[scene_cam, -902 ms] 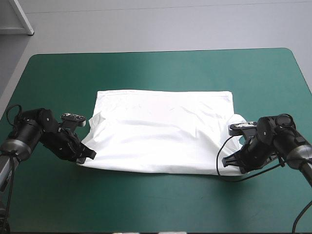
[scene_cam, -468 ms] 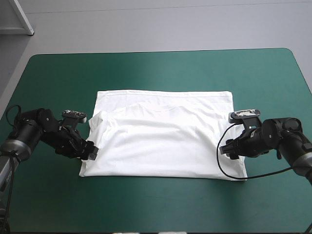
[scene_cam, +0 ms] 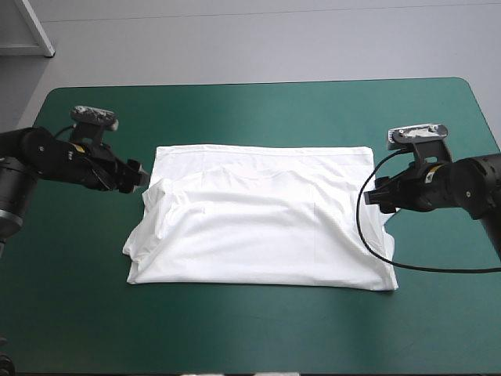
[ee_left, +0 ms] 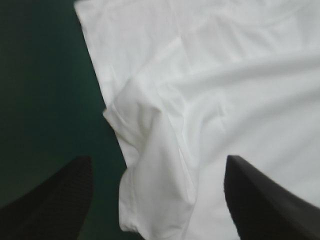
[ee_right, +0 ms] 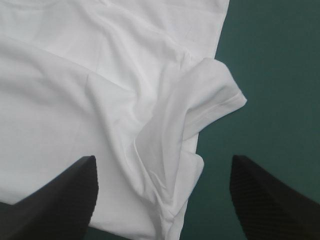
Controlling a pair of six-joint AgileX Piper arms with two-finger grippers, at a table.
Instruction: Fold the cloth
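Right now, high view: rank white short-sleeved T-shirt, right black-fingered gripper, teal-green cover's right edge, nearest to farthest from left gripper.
1. White short-sleeved T-shirt: its left sleeve lies just beside the left gripper.
2. Right black-fingered gripper: across the shirt, by its right sleeve.
3. Teal-green cover's right edge: beyond that gripper, farthest.

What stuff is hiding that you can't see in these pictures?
1. High view: a bit of the T-shirt edge, behind the right claw.
2. Every view: the T-shirt's underside, covered by its top layer.
3. Wrist views: most of the T-shirt, cut off by the picture edges.
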